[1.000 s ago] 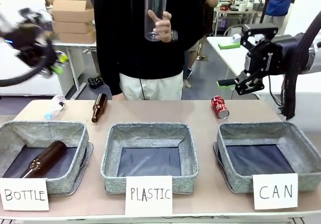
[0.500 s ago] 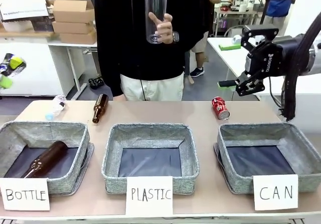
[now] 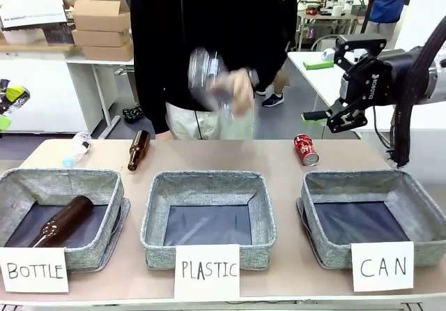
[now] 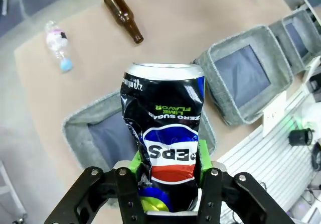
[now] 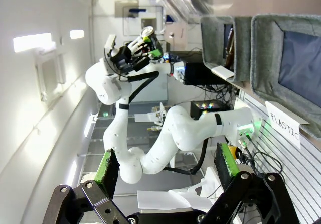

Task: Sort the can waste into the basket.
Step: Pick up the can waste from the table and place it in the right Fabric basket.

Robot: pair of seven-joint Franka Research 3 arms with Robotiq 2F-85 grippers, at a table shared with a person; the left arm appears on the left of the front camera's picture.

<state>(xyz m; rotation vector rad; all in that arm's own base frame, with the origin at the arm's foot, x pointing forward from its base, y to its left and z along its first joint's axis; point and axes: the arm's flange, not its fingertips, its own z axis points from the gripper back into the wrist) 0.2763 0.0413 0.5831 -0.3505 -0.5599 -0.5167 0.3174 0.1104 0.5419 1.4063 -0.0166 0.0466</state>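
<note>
The left gripper [image 4: 168, 156] is clamped on the crumpled black-blue metal can with yellow-green marks [image 4: 163, 113]. The can stands upright between the green pads, high above the table's left end. Directly beneath this gripper is the grey woven basket signed "BOTTLE" [image 3: 104, 178], and the one signed "PLASTIC" [image 3: 153, 206] is next along to its right. Neither is the target, so release here would be a fault. The square grey woven basket signed "CAN" [image 3: 362, 178] stands farthest from this gripper, across the whole table. Judgement: carry the can across at height, above all the basket rims, and open only when it is centred over the dark bottom. The route passes the person's hand [image 3: 240, 91], blurred in motion with a clear plastic bottle [image 3: 205, 77], so stay on the near side of it. The dented red metal can [image 3: 305, 149] lies on the table just below the right gripper [image 3: 333, 118] and close behind the target basket's far rim. The right gripper is spread wide and empty. It hangs beside the drop zone, so clearance there is limited.
</note>
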